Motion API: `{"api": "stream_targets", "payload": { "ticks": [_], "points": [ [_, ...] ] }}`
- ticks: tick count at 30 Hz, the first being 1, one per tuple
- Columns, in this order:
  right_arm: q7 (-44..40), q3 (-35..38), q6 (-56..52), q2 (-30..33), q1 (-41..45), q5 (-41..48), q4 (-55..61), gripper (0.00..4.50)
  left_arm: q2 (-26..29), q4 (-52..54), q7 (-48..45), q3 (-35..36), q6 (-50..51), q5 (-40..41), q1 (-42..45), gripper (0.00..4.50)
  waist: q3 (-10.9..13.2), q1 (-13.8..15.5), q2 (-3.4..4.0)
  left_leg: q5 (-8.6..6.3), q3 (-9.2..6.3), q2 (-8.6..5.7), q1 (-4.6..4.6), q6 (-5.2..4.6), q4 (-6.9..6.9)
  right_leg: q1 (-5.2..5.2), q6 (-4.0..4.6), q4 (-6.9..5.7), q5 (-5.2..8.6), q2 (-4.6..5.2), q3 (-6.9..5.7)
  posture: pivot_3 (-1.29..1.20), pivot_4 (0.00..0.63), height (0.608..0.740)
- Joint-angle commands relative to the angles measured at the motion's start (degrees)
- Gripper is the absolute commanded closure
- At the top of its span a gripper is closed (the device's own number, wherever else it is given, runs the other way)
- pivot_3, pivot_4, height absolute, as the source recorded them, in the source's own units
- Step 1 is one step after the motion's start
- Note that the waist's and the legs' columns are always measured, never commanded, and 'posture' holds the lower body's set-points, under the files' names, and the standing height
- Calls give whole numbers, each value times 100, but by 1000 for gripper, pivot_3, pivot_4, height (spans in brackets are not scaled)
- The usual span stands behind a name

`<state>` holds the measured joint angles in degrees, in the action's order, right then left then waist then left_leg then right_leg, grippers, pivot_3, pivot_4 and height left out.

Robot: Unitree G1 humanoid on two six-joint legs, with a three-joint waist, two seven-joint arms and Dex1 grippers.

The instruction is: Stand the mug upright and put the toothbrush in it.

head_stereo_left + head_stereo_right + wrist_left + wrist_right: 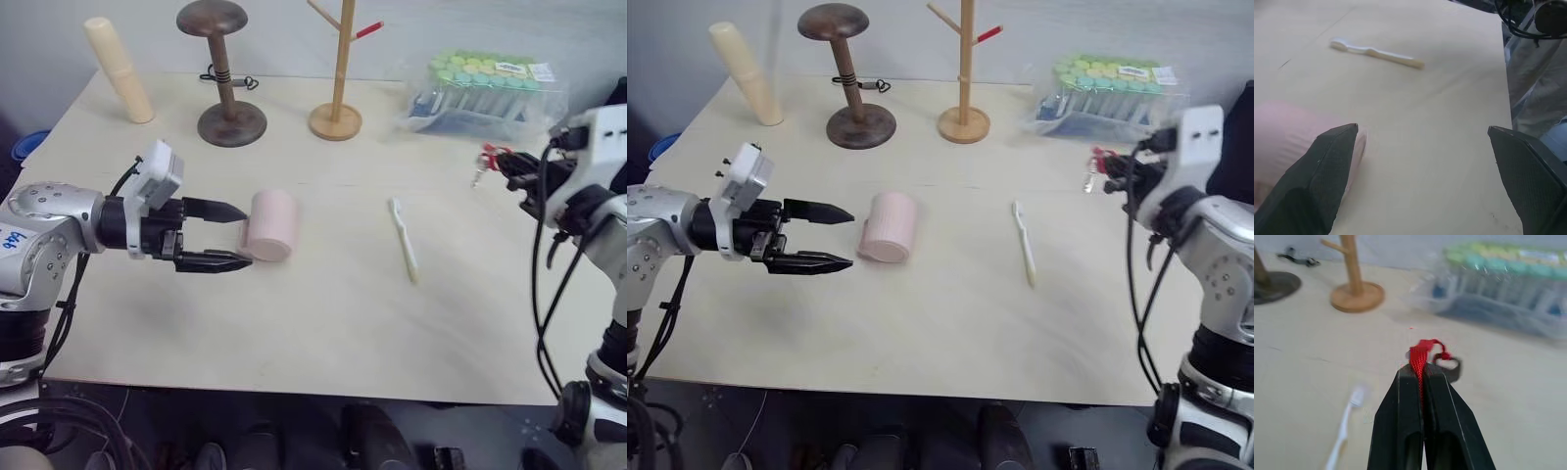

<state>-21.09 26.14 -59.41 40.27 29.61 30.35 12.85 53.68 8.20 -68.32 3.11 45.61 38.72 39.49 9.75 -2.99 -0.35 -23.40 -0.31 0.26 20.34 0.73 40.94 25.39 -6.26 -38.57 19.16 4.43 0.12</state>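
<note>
Overall, a pale wooden surface carries every item listed.

Clear plastic box of tubes with green and teal caps: far right corner of the surface.

Dark wooden stand with a rounded top and a round base: far side, left of centre; a small black item lies behind it.

Light wooden branched stand with a red-tipped peg: just right of the dark stand.

Tall cream cylinder: far left, upright.

Left tool: held level, pointing toward the robot's right, its two black fingers spread wide apart. The tips reach the near end of the mug; whether they touch it cannot be told. In the left wrist view one finger overlaps the pink wall.

Right tool: raised at the right edge of the surface, fingers pressed together on a red strap from which a small dark metal piece hangs.

Mug: pale pink, ribbed, lying on its side left of centre, apart from the toothbrush.

Toothbrush: slim, white to cream, flat on the surface right of centre, bristle head toward the far side, between mug and right tool.
</note>
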Motion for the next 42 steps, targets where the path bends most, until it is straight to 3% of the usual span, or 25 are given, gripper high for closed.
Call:
{"api": "stream_targets", "payload": {
  "ticks": [1, 5, 6, 9, 13, 19, 23, 27, 33, 37, 42],
  "points": [
    [24, 87, 510, 71, -463, -367, -562, 4465, -203, 183, 99, 42, 111, 202, 311, 0, 1, 0, 1, 5, 4, -11, 0, -9, -1, 0, -7, 0, -4, 3, 5, 0, 150, 740],
    [114, -114, 1057, -137, -821, -674, -1035, 4465, -358, 277, 108, -32, 175, 225, 461, 0, 1, -19, 3, 12, 20, -14, -3, -18, 0, 3, -22, 0, -11, 7, 15, 0, 150, 740],
    [105, -188, 1211, -181, -952, -772, -1145, 4266, -376, 327, 105, -51, 194, 241, 472, 0, 1, -21, 3, 12, 18, -14, -6, -18, -1, 3, -23, -1, -12, 6, 16, 0, 150, 740],
    [23, -280, 1476, -226, -1220, -912, -1224, 3484, -377, 448, 99, -65, 227, 275, 424, 0, 2, -20, 4, 13, 13, -2, -8, -17, -1, 3, -24, -2, -12, 4, 18, 0, 150, 740],
    [-163, -182, 1397, -101, -1484, -790, -891, 2043, -352, 530, 57, -82, 187, 243, 269, 0, 1, -6, 12, 13, 15, -1, -8, -17, 1, 3, -26, -2, -13, 7, 16, 0, 150, 740],
    [-636, 194, 758, 691, -1496, -421, -138, 40, -288, 399, 195, 62, 218, 181, 91, 0, 1, 69, 14, 14, 14, -5, -6, -19, 7, 3, -33, 0, -17, 10, 17, 0, 150, 740],
    [-1896, 396, 431, 1888, -1387, 281, 509, 40, -180, 215, 886, 588, 878, 346, -72, 0, 4, 140, 18, 14, 13, -2, -4, -19, 7, 2, -34, 13, -18, 8, 18, 0, 150, 740],
    [-2977, 443, 104, 2560, -989, 1435, 1083, 40, -140, -156, 2099, 1086, 1810, 85, -105, 0, 4, 137, 17, 13, 6, 9, -3, -20, 8, -6, -37, 31, -19, 6, 20, 0, 150, 740],
    [-3777, -81, -111, 2621, -81, 3039, 1698, 40, -536, -860, 3734, 1254, 3482, -383, 308, 0, 7, 177, 10, 13, -9, 2, -2, -20, 10, -14, -45, 59, -23, 13, 17, 0, 150, 740],
    [-3910, -525, 144, 2576, 190, 3138, 1873, 40, -1326, -1443, 4422, 1452, 4196, -602, 948, 0, 6, 317, 3, 13, -46, -22, 16, -21, 22, -15, -53, 64, -28, 34, 6, 0, 150, 740],
    [-3929, -851, 483, 2491, 170, 2842, 1754, 40, -1874, -2346, 5025, 1062, 3988, -1226, 1547, 0, 4, 358, -4, 16, -62, -53, 35, -30, 25, -14, -77, 68, -41, 60, -56, 0, 150, 740]
  ]
}}
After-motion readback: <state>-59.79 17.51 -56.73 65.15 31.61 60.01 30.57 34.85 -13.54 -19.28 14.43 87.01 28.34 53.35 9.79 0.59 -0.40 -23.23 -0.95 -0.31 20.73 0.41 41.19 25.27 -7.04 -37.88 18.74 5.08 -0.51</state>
